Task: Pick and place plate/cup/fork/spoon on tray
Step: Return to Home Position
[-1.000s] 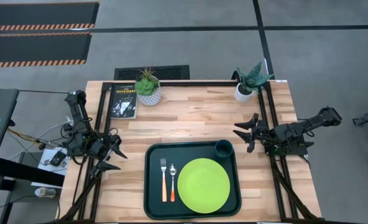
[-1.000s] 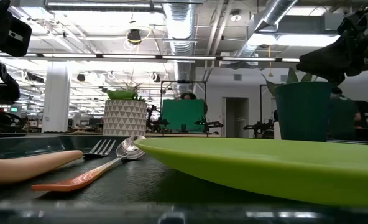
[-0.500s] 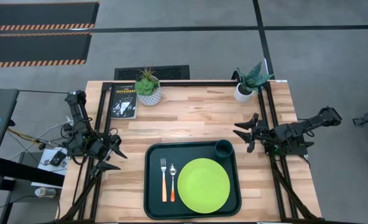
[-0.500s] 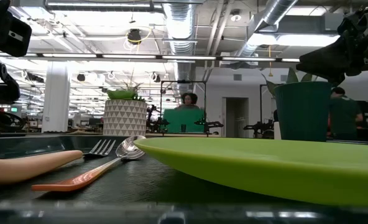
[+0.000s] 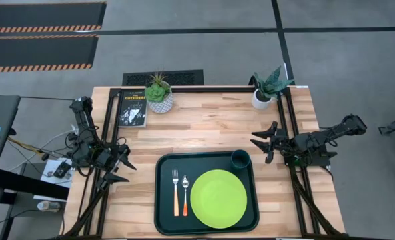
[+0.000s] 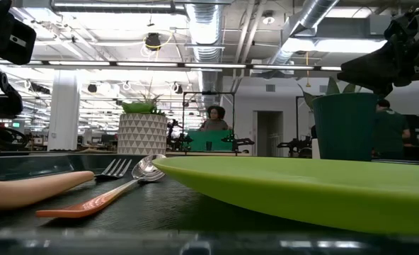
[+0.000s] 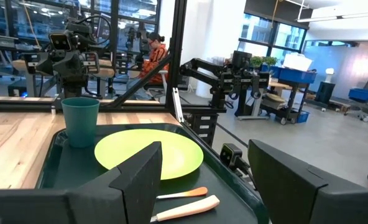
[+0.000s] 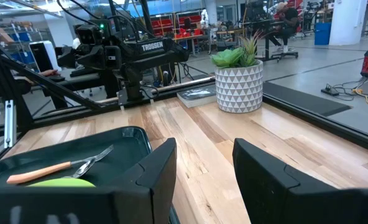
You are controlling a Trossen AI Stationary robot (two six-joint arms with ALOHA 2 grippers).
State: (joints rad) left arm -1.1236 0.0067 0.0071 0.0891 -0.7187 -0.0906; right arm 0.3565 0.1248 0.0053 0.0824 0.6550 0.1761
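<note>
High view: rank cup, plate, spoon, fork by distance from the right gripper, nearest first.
From the right gripper, open at the table's right edge:
1. cup, tray's back right corner
2. plate, tray's right part
3. spoon, left of the plate
4. fork, leftmost

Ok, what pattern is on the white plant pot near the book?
Grey triangles on the plant pot; right wrist view shows it best.

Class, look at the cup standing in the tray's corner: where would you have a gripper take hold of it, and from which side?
Grip the cup by its rim, coming straight down from above. It stands upright with its mouth open, while the tray wall and the plate crowd its sides. The open right gripper is nearest.
</note>
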